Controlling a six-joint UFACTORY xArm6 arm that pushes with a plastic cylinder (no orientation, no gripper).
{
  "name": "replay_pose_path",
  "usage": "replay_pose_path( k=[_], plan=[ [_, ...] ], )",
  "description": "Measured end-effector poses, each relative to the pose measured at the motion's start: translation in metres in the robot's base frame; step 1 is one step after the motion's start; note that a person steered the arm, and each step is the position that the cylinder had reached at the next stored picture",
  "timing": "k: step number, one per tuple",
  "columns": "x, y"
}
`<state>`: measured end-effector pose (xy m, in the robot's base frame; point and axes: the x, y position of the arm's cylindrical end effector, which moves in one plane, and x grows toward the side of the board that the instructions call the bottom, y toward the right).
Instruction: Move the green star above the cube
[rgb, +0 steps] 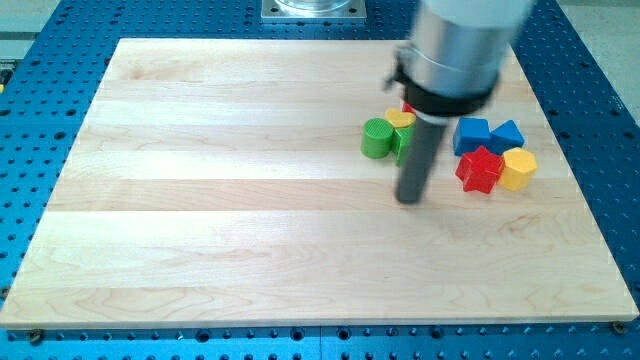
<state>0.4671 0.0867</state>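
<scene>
The green star (401, 143) lies right of centre on the wooden board, mostly hidden behind my rod, with only its left edge showing. A green cylinder (376, 138) touches it on the left and a yellow heart (400, 119) sits just above it. The blue cube (471, 134) lies to the right of the rod. My tip (411, 200) rests on the board just below the green star and left of the red star (480, 169).
A blue wedge-like block (508, 134) sits right of the cube. A yellow hexagonal block (519, 169) touches the red star's right side. A bit of a red block (407, 106) shows above the heart. The board's right edge (575, 170) is close.
</scene>
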Motion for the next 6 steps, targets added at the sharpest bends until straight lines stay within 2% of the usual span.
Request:
replay_pose_path(
  k=[2, 3, 4, 5, 6],
  plan=[
    [-0.002, -0.008],
    [-0.038, 0.035],
    [-0.048, 0.027],
    [-0.058, 0.044],
    [-0.108, 0.061]
  ],
)
